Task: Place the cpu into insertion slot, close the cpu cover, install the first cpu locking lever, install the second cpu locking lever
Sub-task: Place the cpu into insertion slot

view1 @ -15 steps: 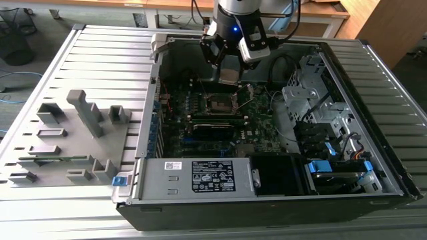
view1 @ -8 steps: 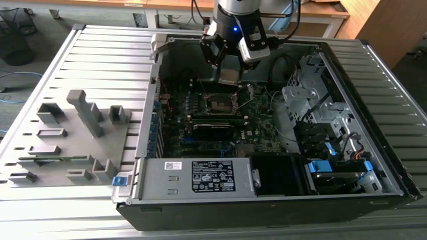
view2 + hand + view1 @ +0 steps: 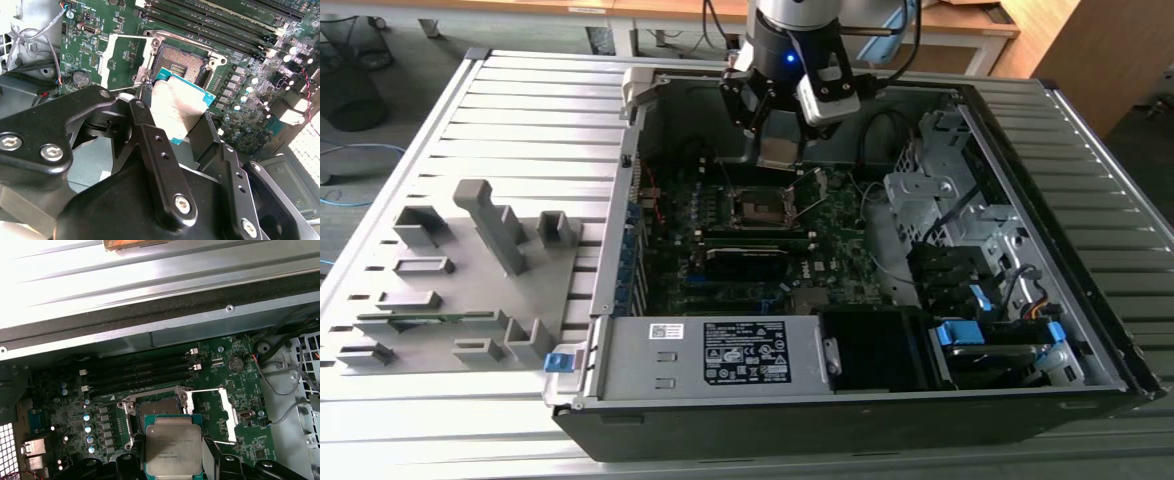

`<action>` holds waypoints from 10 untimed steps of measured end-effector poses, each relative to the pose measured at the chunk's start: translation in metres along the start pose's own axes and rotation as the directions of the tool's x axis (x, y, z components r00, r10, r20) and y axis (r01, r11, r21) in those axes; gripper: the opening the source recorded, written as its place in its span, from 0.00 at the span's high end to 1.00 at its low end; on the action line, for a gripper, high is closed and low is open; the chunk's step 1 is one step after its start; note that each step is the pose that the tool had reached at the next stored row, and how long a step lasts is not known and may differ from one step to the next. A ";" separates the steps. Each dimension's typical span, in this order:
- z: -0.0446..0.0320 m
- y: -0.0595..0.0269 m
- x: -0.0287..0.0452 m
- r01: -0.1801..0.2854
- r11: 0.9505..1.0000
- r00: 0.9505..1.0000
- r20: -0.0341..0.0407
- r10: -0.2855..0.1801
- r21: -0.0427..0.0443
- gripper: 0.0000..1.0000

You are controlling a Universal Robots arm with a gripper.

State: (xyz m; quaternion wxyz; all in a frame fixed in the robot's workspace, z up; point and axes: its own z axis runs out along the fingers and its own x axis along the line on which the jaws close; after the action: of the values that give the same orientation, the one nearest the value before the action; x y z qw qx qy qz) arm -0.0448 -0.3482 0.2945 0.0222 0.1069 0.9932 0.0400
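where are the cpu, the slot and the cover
cpu (image 3: 173, 447): first wrist view, middle of its metal top
slot (image 3: 182, 62): second wrist view, its contact field
cover (image 3: 227, 412): first wrist view, a side bar of its open frame

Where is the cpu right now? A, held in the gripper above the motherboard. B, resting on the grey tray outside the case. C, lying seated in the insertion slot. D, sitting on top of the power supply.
A: the cpu is clamped in the gripper just short of the insertion slot, whose contacts lie bare, and the cpu cover is swung open.
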 end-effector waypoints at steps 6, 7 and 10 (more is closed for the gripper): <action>0.0012 -0.0002 0.0001 -0.069 0.998 0.998 0.006 0.069 0.002 0.46; 0.0012 -0.0002 0.0001 -0.074 0.997 0.997 0.006 0.074 0.002 0.46; 0.0013 -0.0002 0.0000 -0.074 0.997 0.997 0.006 0.074 0.002 0.46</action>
State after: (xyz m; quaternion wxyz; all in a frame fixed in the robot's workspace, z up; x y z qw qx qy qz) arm -0.0448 -0.3483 0.2933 0.0237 0.1438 0.9886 0.0392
